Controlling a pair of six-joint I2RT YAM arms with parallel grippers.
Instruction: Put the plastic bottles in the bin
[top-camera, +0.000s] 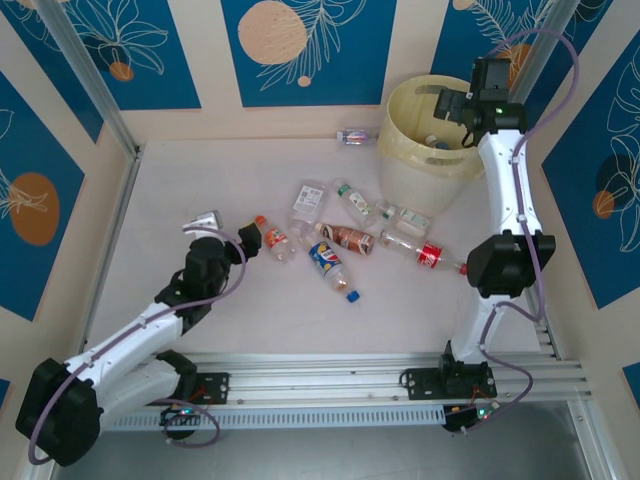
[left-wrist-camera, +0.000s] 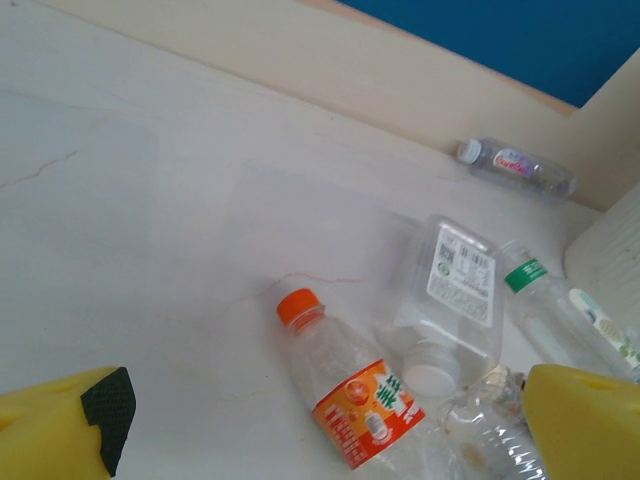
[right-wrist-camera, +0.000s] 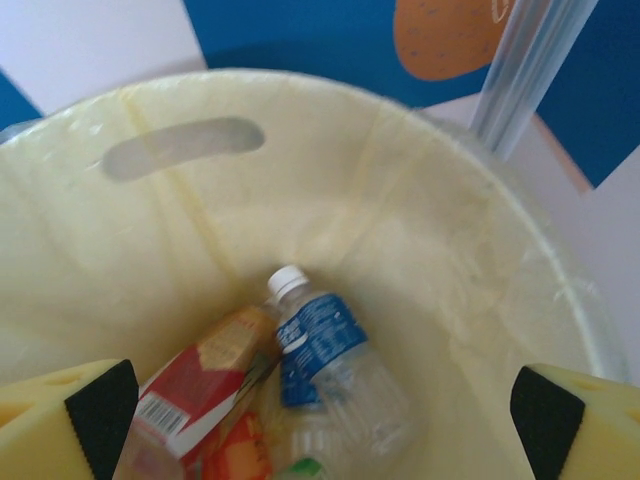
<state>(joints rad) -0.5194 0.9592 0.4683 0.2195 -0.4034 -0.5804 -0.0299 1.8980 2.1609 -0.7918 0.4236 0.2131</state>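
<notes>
Your right gripper hangs over the bin at the far right corner of the worktop, jaws spread wide with nothing between them. A blue-labelled bottle and a red-labelled bottle lie at the bottom of the bin. If you draw that arm back low, a finger could clip the rim and tip the bin, so lift clear first.

Your left gripper is likewise wide open and empty, well above and just left of the orange-capped bottle, left of the worktop's middle. That bottle lies close to the clear end of another blue-labelled bottle and just beside a square clear bottle. If you close off-centre, you may pinch two at once or squirt the round one away.

The stray bottle against the far edge, just left of the bin, looks an awkward reach for either arm
</notes>
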